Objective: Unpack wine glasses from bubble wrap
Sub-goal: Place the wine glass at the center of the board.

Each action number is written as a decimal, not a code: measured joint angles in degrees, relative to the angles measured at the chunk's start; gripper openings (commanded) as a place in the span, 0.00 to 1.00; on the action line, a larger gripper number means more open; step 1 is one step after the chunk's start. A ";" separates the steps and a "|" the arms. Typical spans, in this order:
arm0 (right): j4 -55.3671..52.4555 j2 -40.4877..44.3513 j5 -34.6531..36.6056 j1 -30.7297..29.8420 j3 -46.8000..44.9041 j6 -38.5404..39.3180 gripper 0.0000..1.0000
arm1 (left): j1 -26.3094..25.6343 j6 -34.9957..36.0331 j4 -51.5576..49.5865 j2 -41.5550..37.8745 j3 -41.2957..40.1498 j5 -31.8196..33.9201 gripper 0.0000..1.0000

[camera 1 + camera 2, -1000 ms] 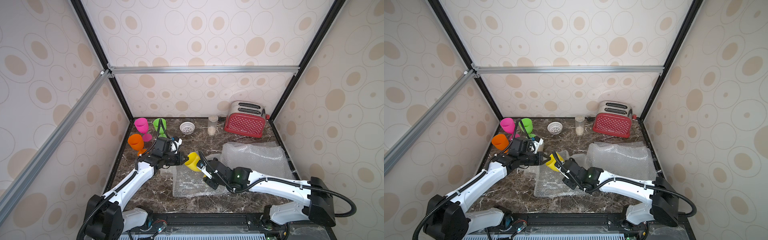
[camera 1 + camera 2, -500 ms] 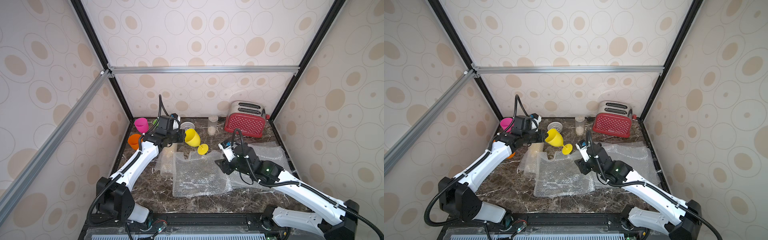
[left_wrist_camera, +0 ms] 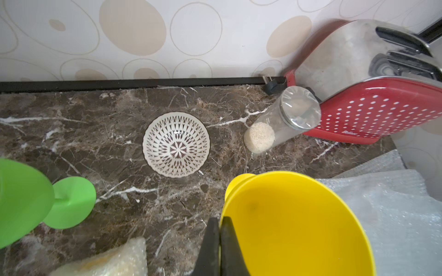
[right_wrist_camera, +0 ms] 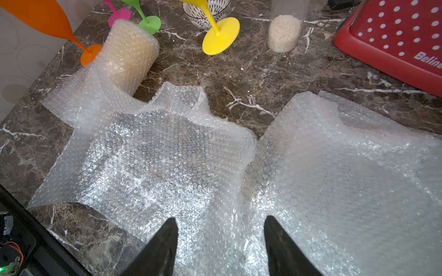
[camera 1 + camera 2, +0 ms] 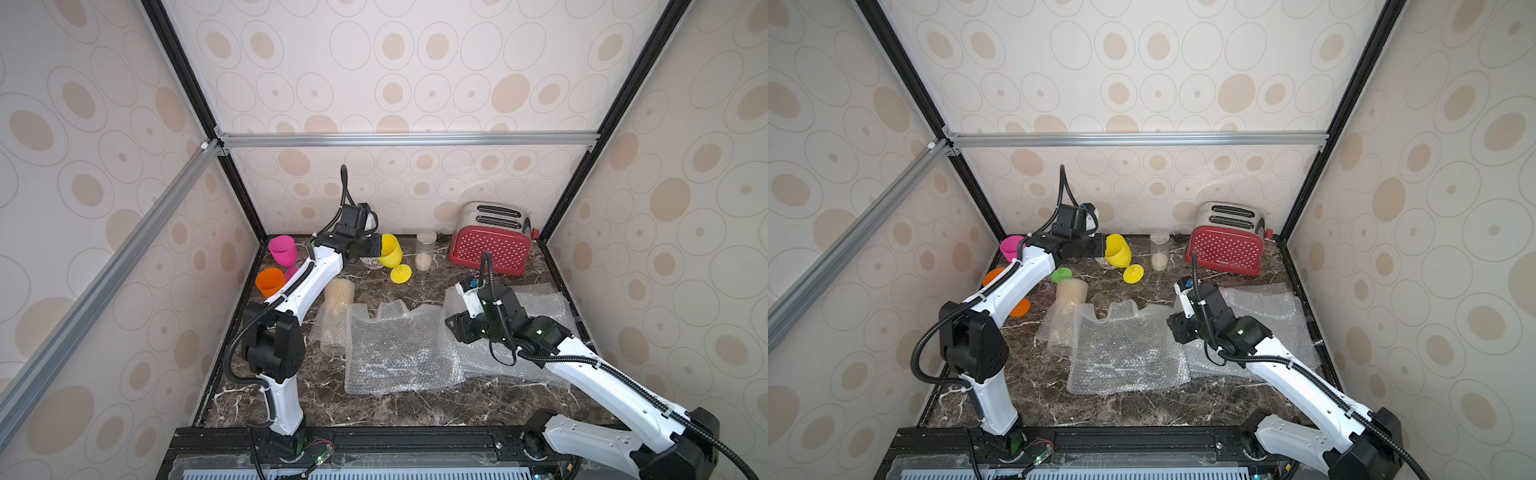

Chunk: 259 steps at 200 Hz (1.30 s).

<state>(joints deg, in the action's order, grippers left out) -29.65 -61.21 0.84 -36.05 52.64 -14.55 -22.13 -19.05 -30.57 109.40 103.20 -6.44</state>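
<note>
My left gripper (image 3: pixel 219 221) is shut on the rim of the bright yellow wine glass (image 5: pixel 390 250), which leans with its foot (image 4: pixel 221 35) low over the marble beside the white bowl. The pink (image 5: pixel 283 249), orange (image 5: pixel 271 281) and green (image 3: pixel 21 198) wine glasses stand at the back left. A rolled tube of bubble wrap (image 5: pixel 338 295), tinted amber, lies beside the left arm. Flat bubble wrap sheets (image 5: pixel 395 349) (image 5: pixel 1262 307) cover the middle and right. My right gripper (image 4: pixel 221 221) hangs open just above them, holding nothing.
A white lattice bowl (image 3: pixel 176 144) sits near the back wall. A clear jar (image 5: pixel 424 253) with grain stands next to a red toaster (image 5: pixel 490 245) at the back right. Black frame posts and patterned walls close in the marble top (image 5: pixel 374 407).
The left arm carried the yellow glass from the front middle to the back by the bowl and lowered it. The right gripper drew back to the right over the flat sheets.
</note>
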 measured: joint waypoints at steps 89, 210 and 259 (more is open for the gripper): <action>-0.83 0.17 -1.27 1.38 -2.51 -1.60 0.59 | -8.22 5.09 -4.83 11.87 9.62 11.65 0.00; -2.14 0.02 -2.95 1.38 -2.73 -2.19 0.58 | -8.44 6.88 -9.44 14.32 17.18 15.02 0.45; -5.44 -2.03 -4.28 1.42 -0.31 -3.26 0.56 | -8.07 6.82 -10.78 9.03 13.97 14.69 0.50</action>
<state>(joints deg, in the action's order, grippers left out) -35.09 -63.24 -3.44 -34.63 52.34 -17.80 -30.20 -12.23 -41.34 118.43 117.16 8.25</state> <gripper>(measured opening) 0.565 0.494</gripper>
